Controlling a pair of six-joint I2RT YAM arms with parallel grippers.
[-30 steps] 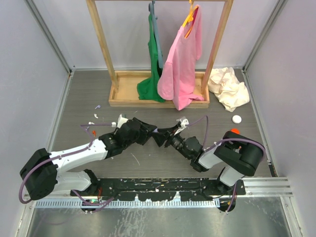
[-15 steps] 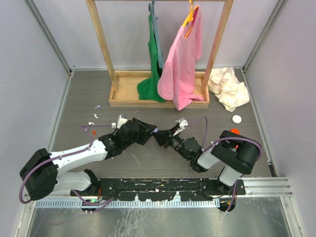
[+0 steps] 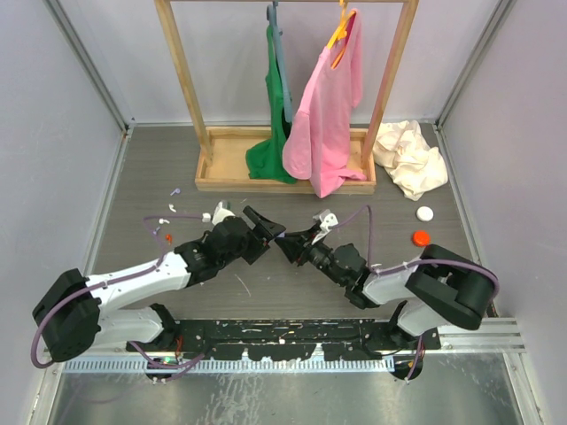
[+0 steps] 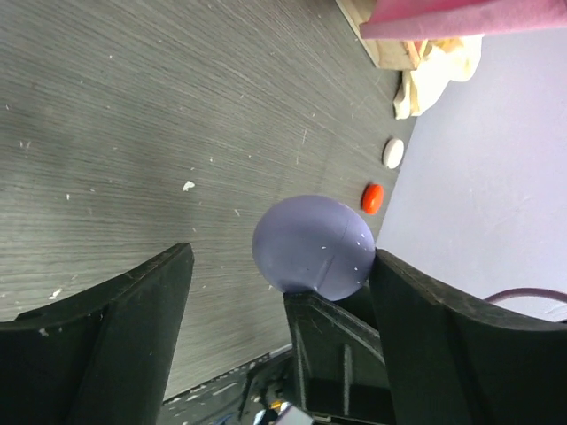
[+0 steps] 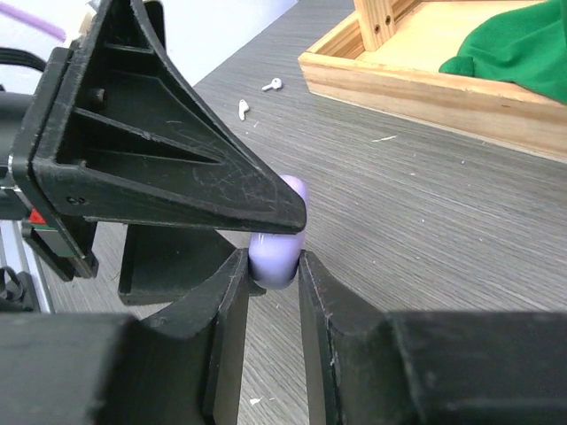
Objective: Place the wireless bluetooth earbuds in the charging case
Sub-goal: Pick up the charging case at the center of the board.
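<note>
The lavender charging case [image 5: 276, 257] is closed and pinched between the fingers of my right gripper [image 5: 270, 266], held above the table at mid-front [image 3: 282, 236]. My left gripper [image 4: 282, 257] is open, with its jaws on either side of the case [image 4: 314, 246]. Its right finger [image 4: 443, 328] touches the case and the left finger stands apart. In the top view the left gripper [image 3: 261, 226] meets the right gripper [image 3: 288, 243] tip to tip. Two white earbuds [image 5: 273, 84] [image 5: 242, 109] lie on the table, at the left in the top view [image 3: 171, 209].
A wooden clothes rack [image 3: 283, 168] with a green garment and a pink one stands at the back. A cream cloth [image 3: 409, 158] lies at the back right. A white cap [image 3: 425, 213] and an orange cap [image 3: 420, 236] lie at the right.
The right arm has shifted out to the right, uncovering the orange cap. The left gripper has barely moved, staying against the case.
</note>
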